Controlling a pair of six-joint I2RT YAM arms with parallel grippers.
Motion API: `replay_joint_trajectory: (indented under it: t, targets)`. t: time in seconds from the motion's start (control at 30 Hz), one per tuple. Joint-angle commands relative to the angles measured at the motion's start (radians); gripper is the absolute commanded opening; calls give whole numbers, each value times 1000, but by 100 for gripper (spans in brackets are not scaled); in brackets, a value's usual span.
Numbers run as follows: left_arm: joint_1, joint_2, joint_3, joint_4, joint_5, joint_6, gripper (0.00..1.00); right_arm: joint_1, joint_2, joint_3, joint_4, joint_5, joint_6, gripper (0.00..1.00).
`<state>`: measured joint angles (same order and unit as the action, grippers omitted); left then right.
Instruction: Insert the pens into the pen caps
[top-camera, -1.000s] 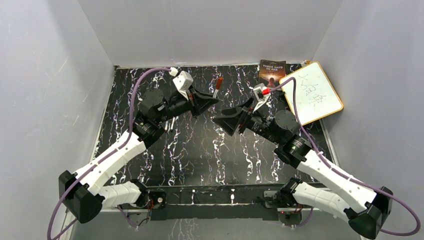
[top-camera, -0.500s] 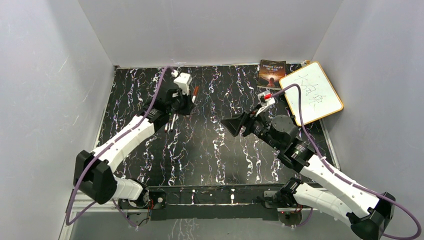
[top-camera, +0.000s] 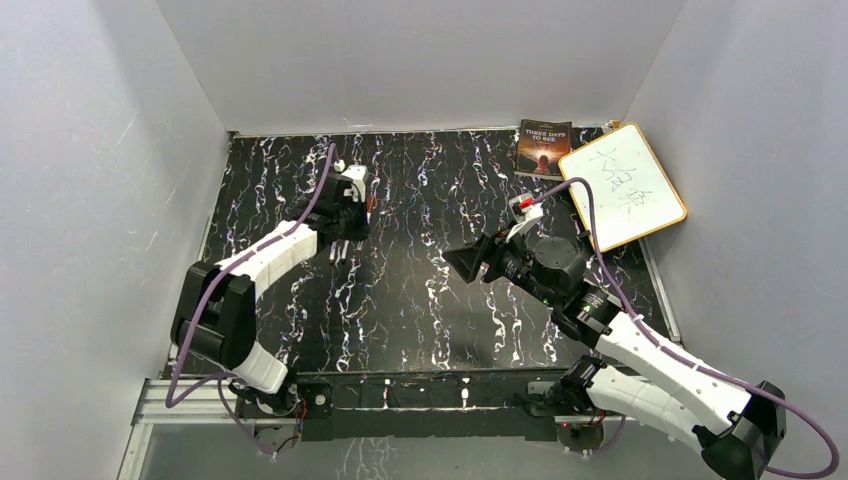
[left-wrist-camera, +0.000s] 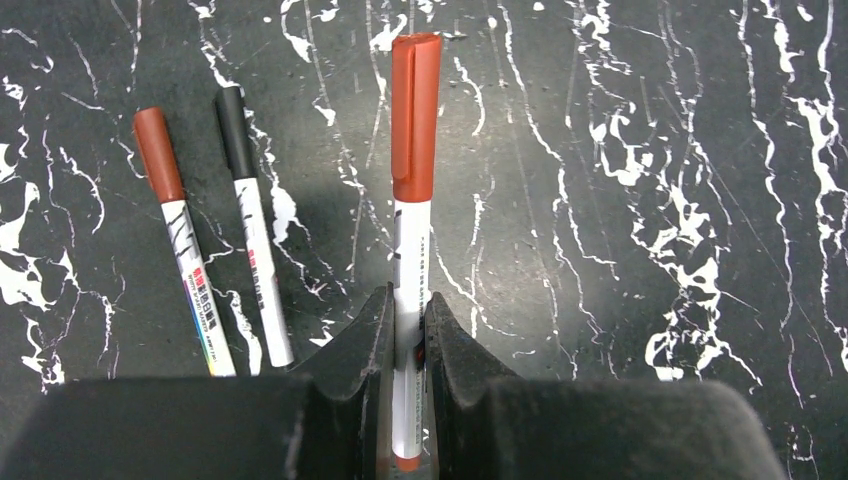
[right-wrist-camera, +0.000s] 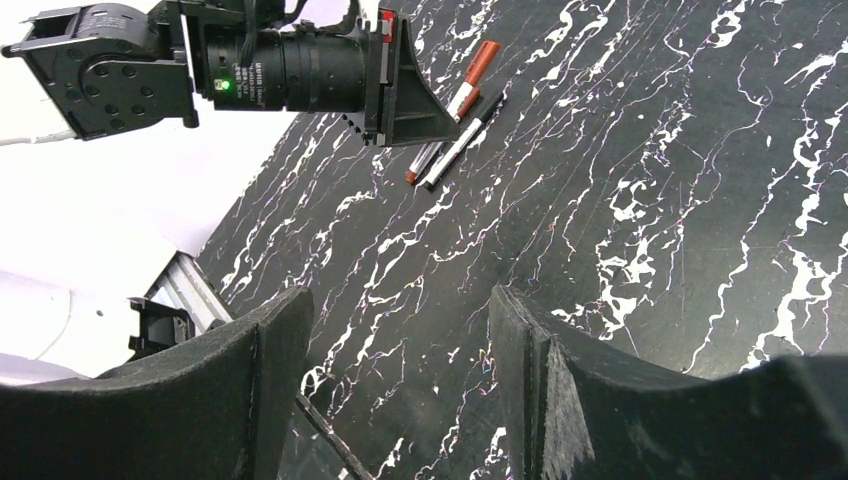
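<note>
Left gripper clamped on red-capped pen, cap pointing away. Two other capped pens flat on table, just beside. Right gripper fingers apart, empty

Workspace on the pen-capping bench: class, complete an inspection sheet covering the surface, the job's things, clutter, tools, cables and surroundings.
Surface: black table with white marbling; no spills seen.
Job's things: three pens, all capped. The gripped pen has a reddish-brown cap. A reddish-brown-capped pen and a black-capped pen lie side by side on the table to its left.
Clutter: book and scribbled whiteboard at the far right corner.
Tools: left tool shut on the gripped pen's barrel; right tool open and empty, above the table.
Cables: left purple cable and right purple cable, one running along each arm.
Surroundings: plain grey walls on three sides.
</note>
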<state>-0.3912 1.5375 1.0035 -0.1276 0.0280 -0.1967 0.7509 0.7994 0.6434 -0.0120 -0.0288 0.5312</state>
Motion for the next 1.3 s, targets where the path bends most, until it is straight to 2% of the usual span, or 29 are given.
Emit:
replay_joint_trajectory:
  t: [0.0,0.17,0.23,0.33,0.4,0.5,0.63,0.77,0.97,1.17,1.27]
  targets:
    - [40,11,18,10,24,-27,0,0,-10,-12,35,14,-16,63]
    - [61,45,30,12,40,-30,0,1,6,-37,60,4,-14,62]
    - [65,48,27,14,46,-39,6,-1,17,-44,67,4,-14,63]
    - [66,52,29,7,56,-41,40,-2,31,-51,80,-6,-16,63]
    - [68,44,21,17,43,-39,59,-4,40,-54,88,-14,-20,62]
    - [67,23,16,21,23,-31,72,-7,48,-54,93,-20,-21,62]
    - [67,-20,19,12,2,-30,74,-11,46,-58,92,-21,-21,62]
    - [67,-107,25,49,-5,-90,78,-12,39,-58,80,-3,-11,62]
    - [68,-262,38,82,11,-195,93,-15,37,-46,52,0,-13,62]
    - [68,-310,66,19,-43,-212,97,-15,38,-31,38,-8,-7,62]
    - [67,-316,68,-1,-46,-196,95,-15,27,-24,26,-6,-1,62]
